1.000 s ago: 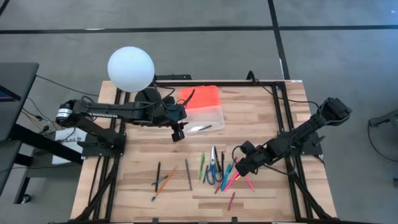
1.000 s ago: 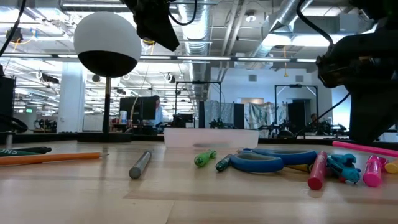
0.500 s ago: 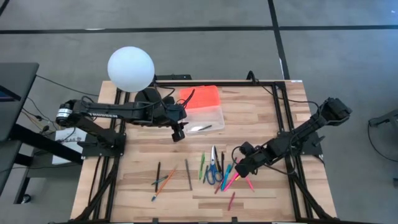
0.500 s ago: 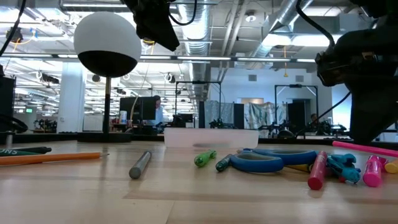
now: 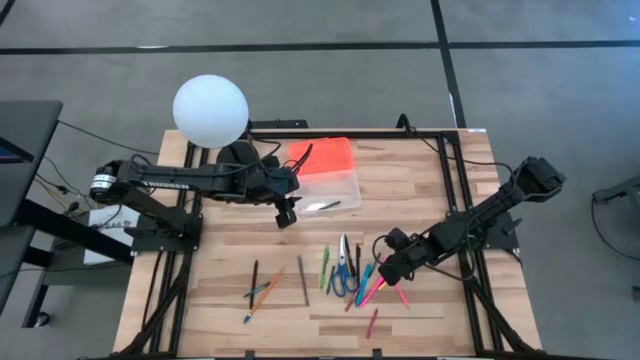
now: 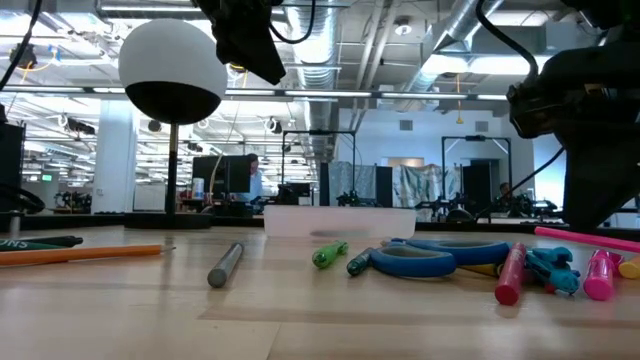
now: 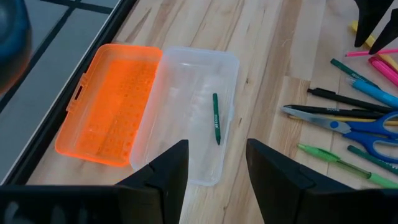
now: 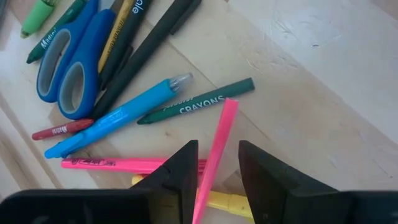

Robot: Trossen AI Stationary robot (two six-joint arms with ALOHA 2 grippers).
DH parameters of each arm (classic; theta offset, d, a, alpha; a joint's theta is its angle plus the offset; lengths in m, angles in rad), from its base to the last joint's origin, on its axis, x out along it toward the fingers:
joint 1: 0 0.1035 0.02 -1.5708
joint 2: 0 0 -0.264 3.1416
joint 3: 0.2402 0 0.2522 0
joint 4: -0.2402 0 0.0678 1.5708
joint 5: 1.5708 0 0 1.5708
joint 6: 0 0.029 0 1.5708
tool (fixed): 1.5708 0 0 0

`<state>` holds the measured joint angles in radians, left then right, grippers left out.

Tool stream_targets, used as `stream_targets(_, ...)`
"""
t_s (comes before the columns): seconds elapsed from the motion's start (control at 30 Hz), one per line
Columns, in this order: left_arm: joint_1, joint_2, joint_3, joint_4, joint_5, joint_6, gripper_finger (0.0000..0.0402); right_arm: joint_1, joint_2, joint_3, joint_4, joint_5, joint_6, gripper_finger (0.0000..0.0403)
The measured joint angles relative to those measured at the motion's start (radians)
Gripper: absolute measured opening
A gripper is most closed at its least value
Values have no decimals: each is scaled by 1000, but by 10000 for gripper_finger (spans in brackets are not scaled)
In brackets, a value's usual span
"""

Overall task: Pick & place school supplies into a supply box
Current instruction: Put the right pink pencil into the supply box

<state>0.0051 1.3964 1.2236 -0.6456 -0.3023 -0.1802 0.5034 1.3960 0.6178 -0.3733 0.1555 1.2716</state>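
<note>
The supply box (image 5: 330, 188) lies open at the table's far middle, its orange lid (image 7: 109, 106) flat beside the clear tray (image 7: 186, 81). One green pen (image 7: 216, 117) lies in the tray. My left gripper (image 5: 286, 214) hangs open above the tray's near left corner, holding nothing. Blue-handled scissors (image 5: 342, 275) and coloured pens lie in a loose pile on the near middle of the table. My right gripper (image 8: 217, 163) is open low over that pile. Its fingers stand on either side of a pink pen (image 8: 219, 134), which lies across a yellow one (image 8: 227, 202).
A white globe lamp (image 5: 210, 110) stands off the table's far left corner, beside the left arm. More pencils (image 5: 265, 288) lie at the near left, and a lone pink pen (image 5: 372, 322) lies near the front edge. Bare wood lies between the box and the pile.
</note>
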Motion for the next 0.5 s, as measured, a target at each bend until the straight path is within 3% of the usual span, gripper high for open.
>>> stream_targets(0.5,0,0,0,5,0,0,157,0,121,3,84,-70,-20,107)
